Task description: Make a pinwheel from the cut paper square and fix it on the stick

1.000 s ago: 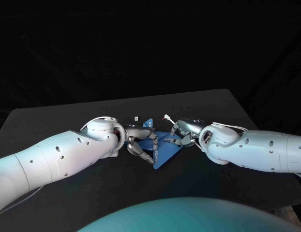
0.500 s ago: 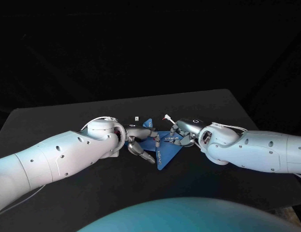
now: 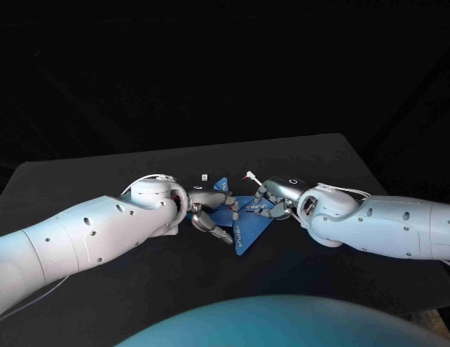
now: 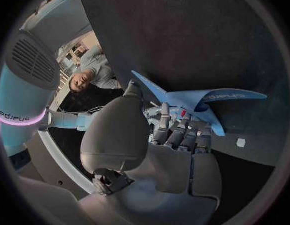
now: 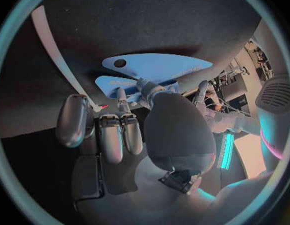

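Step in hand: folding. Both hands meet over the blue paper (image 3: 250,231) at mid-counter, apparently drawing its cut flaps toward the centre.
Paper: its near tip is held above the counter (image 3: 90,181), while other flaps are raised and curled between the two hands. A punched hole shows in one flap in the right wrist view.
Left hand (image 3: 208,213): thumb and fingers (image 4: 182,127) are open beside a lifted flap and do not grip it.
Right hand (image 3: 273,199): fingers (image 5: 123,127) are half-curled with their tips against the paper. Whether they pinch or merely press cannot be told.
Stick (image 5: 50,44): pale, held in the right hand, one end sticking out.
Small white piece (image 3: 202,176): on the counter just beyond the left hand, apart from the paper.
Next move: likely gathering the remaining flaps onto the centre without releasing those already folded.
Room: the counter edges are well apart from the work. There is open surface nearer and farther, and the arms crowd both sides.
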`<action>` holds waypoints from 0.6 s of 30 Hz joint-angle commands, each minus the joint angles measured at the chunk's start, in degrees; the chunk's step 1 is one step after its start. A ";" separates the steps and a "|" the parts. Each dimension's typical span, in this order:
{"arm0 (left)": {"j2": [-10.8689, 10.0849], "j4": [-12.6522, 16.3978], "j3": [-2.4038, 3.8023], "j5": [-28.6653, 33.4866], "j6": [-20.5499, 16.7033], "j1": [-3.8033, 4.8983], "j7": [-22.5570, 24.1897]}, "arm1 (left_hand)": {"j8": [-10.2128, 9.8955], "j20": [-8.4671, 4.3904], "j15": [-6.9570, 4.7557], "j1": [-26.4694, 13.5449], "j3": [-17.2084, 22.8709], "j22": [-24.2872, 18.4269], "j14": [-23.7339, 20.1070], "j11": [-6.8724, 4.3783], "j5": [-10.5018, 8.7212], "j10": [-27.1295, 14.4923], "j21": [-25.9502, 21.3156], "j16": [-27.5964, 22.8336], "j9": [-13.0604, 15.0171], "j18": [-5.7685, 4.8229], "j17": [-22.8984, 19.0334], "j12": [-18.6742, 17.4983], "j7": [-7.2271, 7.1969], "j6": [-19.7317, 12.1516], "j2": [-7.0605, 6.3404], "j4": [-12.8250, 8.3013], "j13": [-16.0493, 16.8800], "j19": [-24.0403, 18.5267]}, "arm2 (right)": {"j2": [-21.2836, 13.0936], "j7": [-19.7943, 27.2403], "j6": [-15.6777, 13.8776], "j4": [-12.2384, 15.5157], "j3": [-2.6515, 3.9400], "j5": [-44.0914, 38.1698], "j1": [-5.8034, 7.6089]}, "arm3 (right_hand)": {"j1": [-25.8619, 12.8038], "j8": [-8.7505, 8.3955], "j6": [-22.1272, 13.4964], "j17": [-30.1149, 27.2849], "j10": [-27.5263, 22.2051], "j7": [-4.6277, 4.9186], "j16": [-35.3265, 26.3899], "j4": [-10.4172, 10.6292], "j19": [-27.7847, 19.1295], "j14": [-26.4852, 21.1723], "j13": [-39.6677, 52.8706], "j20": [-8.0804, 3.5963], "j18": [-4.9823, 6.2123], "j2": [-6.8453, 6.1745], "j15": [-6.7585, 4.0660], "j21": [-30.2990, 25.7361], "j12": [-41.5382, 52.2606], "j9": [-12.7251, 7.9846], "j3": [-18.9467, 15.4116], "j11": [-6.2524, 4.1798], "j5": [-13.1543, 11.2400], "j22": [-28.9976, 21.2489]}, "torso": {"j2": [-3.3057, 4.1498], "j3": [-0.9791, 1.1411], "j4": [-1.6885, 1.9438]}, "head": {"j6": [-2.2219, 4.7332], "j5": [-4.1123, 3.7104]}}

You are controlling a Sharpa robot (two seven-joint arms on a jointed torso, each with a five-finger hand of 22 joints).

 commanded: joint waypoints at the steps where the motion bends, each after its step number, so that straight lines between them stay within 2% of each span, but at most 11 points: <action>1: 0.05 0.15 0.01 0.44 0.83 -0.02 -0.04 | 1.31 -0.04 0.07 0.13 0.41 -0.04 0.12 -0.19 -0.27 0.29 -0.33 -0.15 0.18 -0.18 0.06 0.05 0.23 0.83 0.55 -0.04 0.05 0.04 | -0.05 -0.72 -0.23 0.02 0.01 -1.13 0.09 | 0.09 0.35 0.48 15.10 6.02 0.02 0.23 -0.10 0.37 6.07 15.08 0.03 0.63 -0.07 0.19 0.16 0.20 -0.09 0.43 0.18 -0.06 6.99 | 0.00 -0.01 0.02 | 0.00 -0.08; 6: 0.03 0.20 0.01 0.43 0.85 -0.02 -0.09 | 2.66 -0.04 0.03 0.11 0.34 -0.04 0.09 -0.18 -0.27 0.30 -0.33 -0.17 0.33 -0.11 0.05 0.04 0.62 1.62 0.55 -0.04 0.04 0.05 | 0.05 -0.87 -0.05 -0.25 0.01 -1.23 0.48 | 0.08 0.34 0.48 15.10 6.02 0.02 0.23 -0.13 0.39 6.07 15.08 0.03 0.62 -0.10 0.19 0.23 0.20 -0.10 0.45 0.18 -0.03 7.02 | 0.02 -0.03 0.05 | 0.00 -0.17; 18: -0.02 0.25 0.01 0.36 0.75 -0.03 -0.10 | 3.02 -0.01 0.16 0.08 0.27 -0.05 -0.10 0.02 -0.27 -0.39 -0.34 -0.22 0.28 -0.14 -0.02 -0.07 0.74 1.80 0.36 -0.03 -0.04 0.03 | 1.56 -0.66 1.04 -2.08 0.01 -1.01 1.42 | 0.04 0.34 0.47 15.10 6.02 0.03 0.23 -0.17 0.37 6.07 15.08 0.03 0.63 -0.16 0.19 0.15 0.20 -0.12 0.51 0.18 0.02 7.00 | 0.01 -0.04 0.09 | 0.00 -0.08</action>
